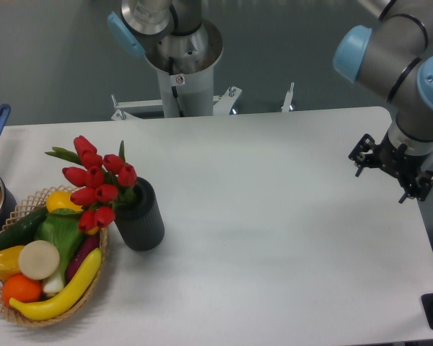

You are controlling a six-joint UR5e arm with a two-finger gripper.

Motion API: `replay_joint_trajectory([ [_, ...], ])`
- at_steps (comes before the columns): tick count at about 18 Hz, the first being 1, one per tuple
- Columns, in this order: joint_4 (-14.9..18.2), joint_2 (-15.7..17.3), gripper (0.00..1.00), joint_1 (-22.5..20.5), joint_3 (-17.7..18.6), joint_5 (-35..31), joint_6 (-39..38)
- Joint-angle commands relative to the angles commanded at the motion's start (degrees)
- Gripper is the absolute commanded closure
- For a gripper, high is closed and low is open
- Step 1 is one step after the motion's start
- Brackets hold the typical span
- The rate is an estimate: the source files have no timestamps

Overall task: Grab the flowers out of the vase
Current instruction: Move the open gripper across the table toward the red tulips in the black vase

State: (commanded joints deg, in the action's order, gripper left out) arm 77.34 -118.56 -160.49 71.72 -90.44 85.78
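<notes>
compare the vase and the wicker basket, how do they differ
The vase is a dark matte cylinder standing tall; the wicker basket is pale, woven, low and wide. The vase holds red flowers; the basket holds fruit and vegetables. Both sit side by side at the table's left, far from the hand.

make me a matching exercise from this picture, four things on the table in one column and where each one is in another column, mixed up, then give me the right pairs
Things:
1. flowers
2. vase
3. wicker basket
4. gripper

Places:
A. over the table's right edge, far from the vase
B. at the table's left front, full of fruit and vegetables
C. standing upright just right of the basket
D. sticking out of the vase mouth, leaning left over the basket

Pairs: 1-D, 2-C, 3-B, 4-A
</notes>
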Motion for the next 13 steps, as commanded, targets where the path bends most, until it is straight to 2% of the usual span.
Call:
replay_joint_trajectory([
  [5,-0.09,0.17,0.00,0.17,0.35,0.88,-0.09],
  [9,-0.61,0.88,0.00,0.00,2.54,8.77,-3.76],
  [11,-2.88,3.41,0.00,0.09,5.26,11.85,-8.42],
  [13,-6.14,4.04,0.00,0.35,7.55,14.40,-8.88],
])
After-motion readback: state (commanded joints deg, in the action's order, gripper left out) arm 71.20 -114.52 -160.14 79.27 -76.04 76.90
